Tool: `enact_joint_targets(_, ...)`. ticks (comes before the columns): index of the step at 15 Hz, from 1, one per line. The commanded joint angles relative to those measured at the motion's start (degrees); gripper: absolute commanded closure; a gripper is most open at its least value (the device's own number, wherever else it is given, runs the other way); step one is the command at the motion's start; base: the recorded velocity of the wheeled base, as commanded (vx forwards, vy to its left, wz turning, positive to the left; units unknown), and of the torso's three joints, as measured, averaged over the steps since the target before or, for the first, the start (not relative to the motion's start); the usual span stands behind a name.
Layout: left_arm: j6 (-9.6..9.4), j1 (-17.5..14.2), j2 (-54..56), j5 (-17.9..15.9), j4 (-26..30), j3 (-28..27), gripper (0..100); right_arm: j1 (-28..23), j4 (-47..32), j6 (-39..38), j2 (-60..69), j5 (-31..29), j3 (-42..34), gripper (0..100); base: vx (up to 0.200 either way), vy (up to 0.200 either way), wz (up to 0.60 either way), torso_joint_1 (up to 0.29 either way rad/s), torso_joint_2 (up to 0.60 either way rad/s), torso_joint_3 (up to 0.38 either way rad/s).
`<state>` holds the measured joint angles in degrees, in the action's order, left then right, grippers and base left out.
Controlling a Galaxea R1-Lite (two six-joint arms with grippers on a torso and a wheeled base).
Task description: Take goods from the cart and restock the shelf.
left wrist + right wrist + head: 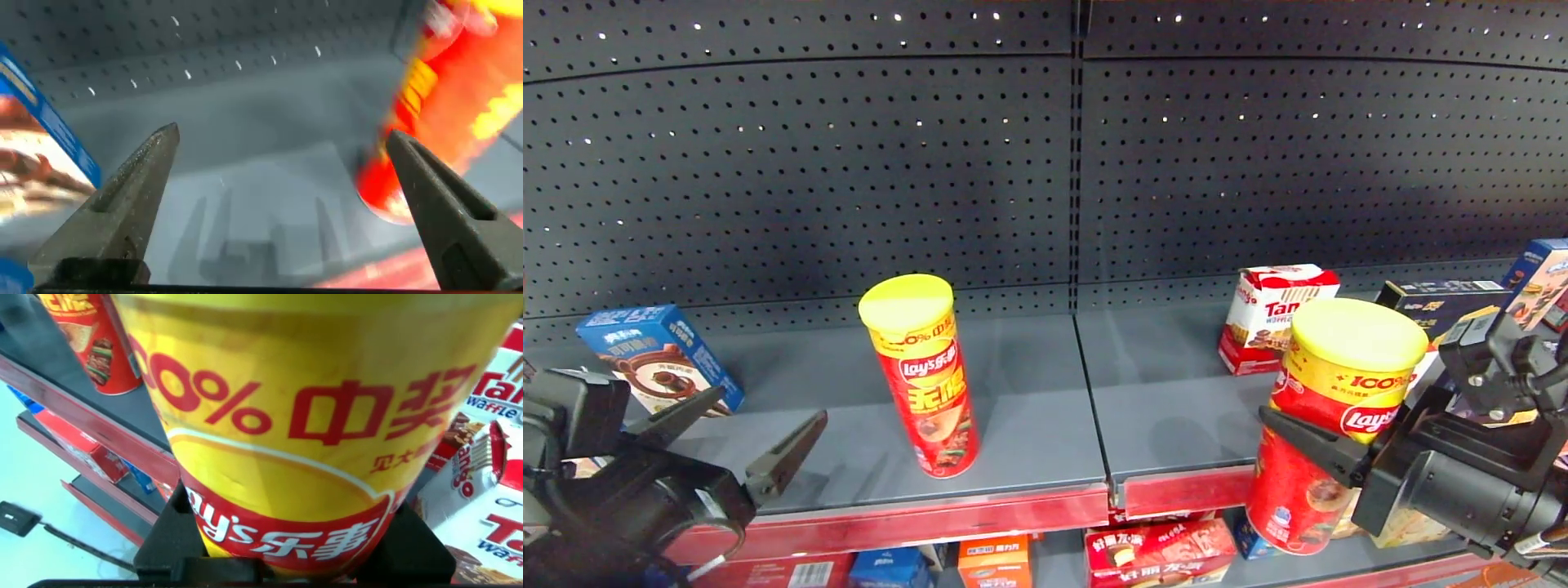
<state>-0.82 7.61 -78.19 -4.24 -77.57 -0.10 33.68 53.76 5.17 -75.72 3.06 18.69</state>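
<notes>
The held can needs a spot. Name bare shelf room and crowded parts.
Widest bare shelf lies between the standing can and the wafer box. A smaller patch lies between the blue box and that can. The right end, behind the held can, is crowded with boxes.

The left hand (pixel 768 406) is low on the left, spread wide open; the right hand (pixel 1327 425) clamps an upright can (pixel 1343 359).

A blue cardboard box printed with a chocolate biscuit (pixel 658 355) is seen at the far left of the grey shelf board (pixel 1029 392). A white-and-red cardboard wafer box (pixel 1274 314) is set far back on the right, with a flat dark navy box (pixel 1437 296) just right of it. On the lower level, a long red carton (pixel 1160 551) and a small orange carton (pixel 994 562) are stored.
</notes>
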Motion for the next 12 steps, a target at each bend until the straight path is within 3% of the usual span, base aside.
enact_joint_targets(1,-2.26,3.4,12.6,3.8,10.9,-0.1,0,-0.8,0.0,0.0,0.1,0.0,-0.1,100,0.0,0.0,0.0,0.0,0.0,0.0)
enact_joint_targets(4,-2.17,3.3,26.5,5.4,25.9,-1.9,0,-1.2,0.0,0.0,0.0,0.0,0.5,100,0.0,0.0,0.0,0.0,0.0,0.0)
enact_joint_targets(6,-1.2,3.3,34.2,8.5,36.2,-3.5,0,-1.2,0.0,0.0,-1.5,-0.1,2.8,100,0.0,0.0,0.0,0.0,0.0,0.0)
enact_joint_targets(8,1.26,1.9,39.9,10.3,41.6,-3.0,0,-1.3,0.0,0.0,-5.0,-0.8,7.3,100,0.0,0.0,0.0,0.0,0.0,0.0)
enact_joint_targets(11,2.05,-0.8,47.5,10.7,45.3,-0.5,0,-0.5,-0.1,0.0,-9.1,-6.5,12.7,100,0.0,0.0,0.0,0.0,0.0,0.0)
enact_joint_targets(12,2.05,-0.9,52.4,11.0,50.1,0.1,0,-0.5,-0.1,0.0,-10.3,-7.0,13.5,100,0.0,0.0,0.0,0.0,0.0,0.0)
